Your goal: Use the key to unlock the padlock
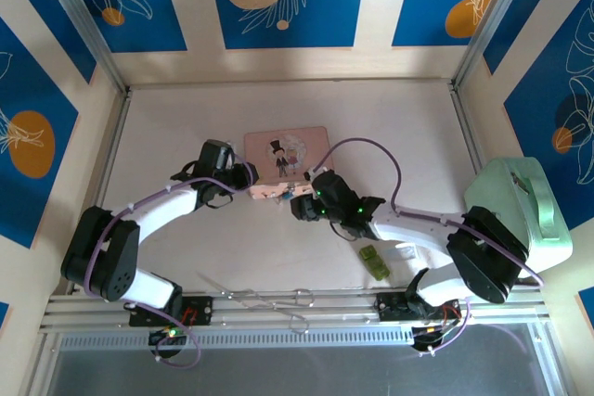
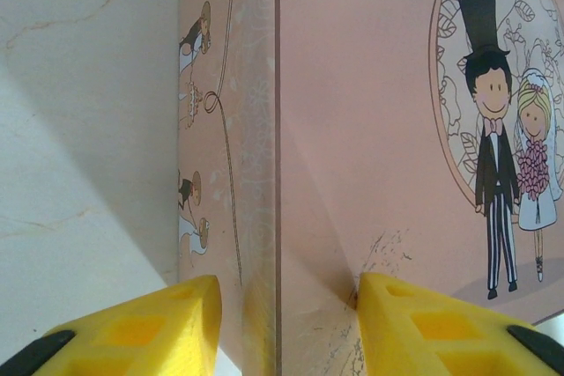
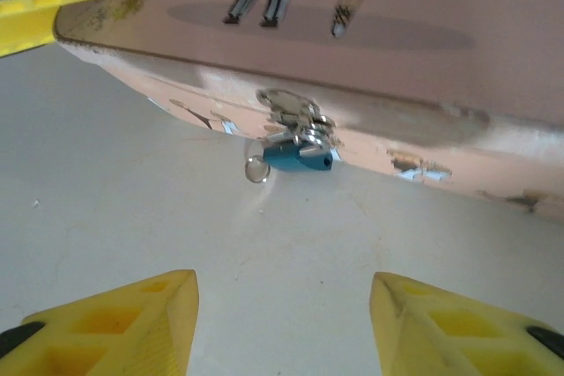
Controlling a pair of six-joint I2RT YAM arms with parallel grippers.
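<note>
On the counter (image 1: 186,118), the pink picture box (image 1: 264,141) could be sliding, since the left end effector (image 2: 286,283) is straddling its edge, pinching or not I cannot tell, while the spread right end effector (image 3: 282,281) is risking knocking the blue padlock (image 3: 295,158) hanging on its front.

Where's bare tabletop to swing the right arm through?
Free: far strip between pink box and back wall; near middle between left arm and right arm. Crowded: box's front edge, with padlock, left pincer, right pincer; green block by right arm.
</note>
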